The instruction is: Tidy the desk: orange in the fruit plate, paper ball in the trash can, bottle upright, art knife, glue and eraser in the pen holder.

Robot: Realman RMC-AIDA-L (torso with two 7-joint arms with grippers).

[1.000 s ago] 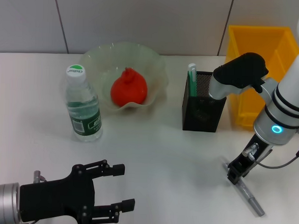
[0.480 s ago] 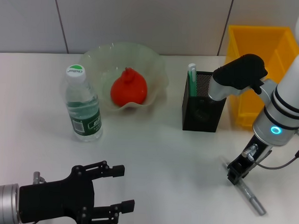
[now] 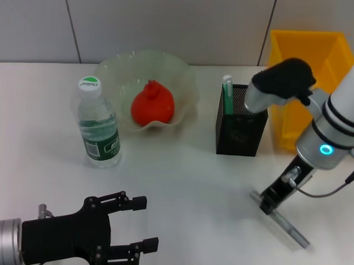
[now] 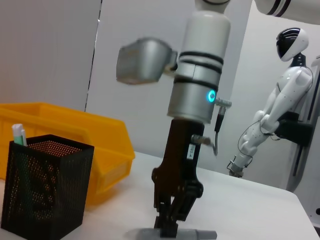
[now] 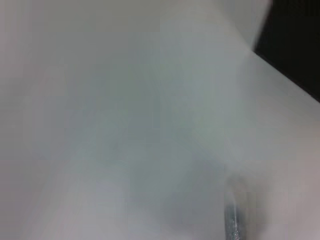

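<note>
Working the art knife now: the right arm is down on the bench at the near right, and this looks like the pickup.
Bench (image 3: pixel 181 185): white, carrying everything.
Trash can (image 3: pixel 319 67): yellow, far right; no paper ball visible from here.
Fruit plate (image 3: pixel 185 72): pale green, at the back, the orange (image 3: pixel 152 104) already sitting in it.
Bottle (image 3: pixel 99 124): upright left of the plate, green label, lettering too small to read.
Pen holder (image 3: pixel 240 120): black mesh, something green-and-white standing in it.
Left gripper (image 3: pixel 143 223): parked at the near left, spread wide, holding nothing.
Right gripper (image 3: pixel 268 204): tips planted on the art knife (image 3: pixel 290 229), which lies flat; closed on it.
Next move: carry the knife across, then tip it upright over the holder.
</note>
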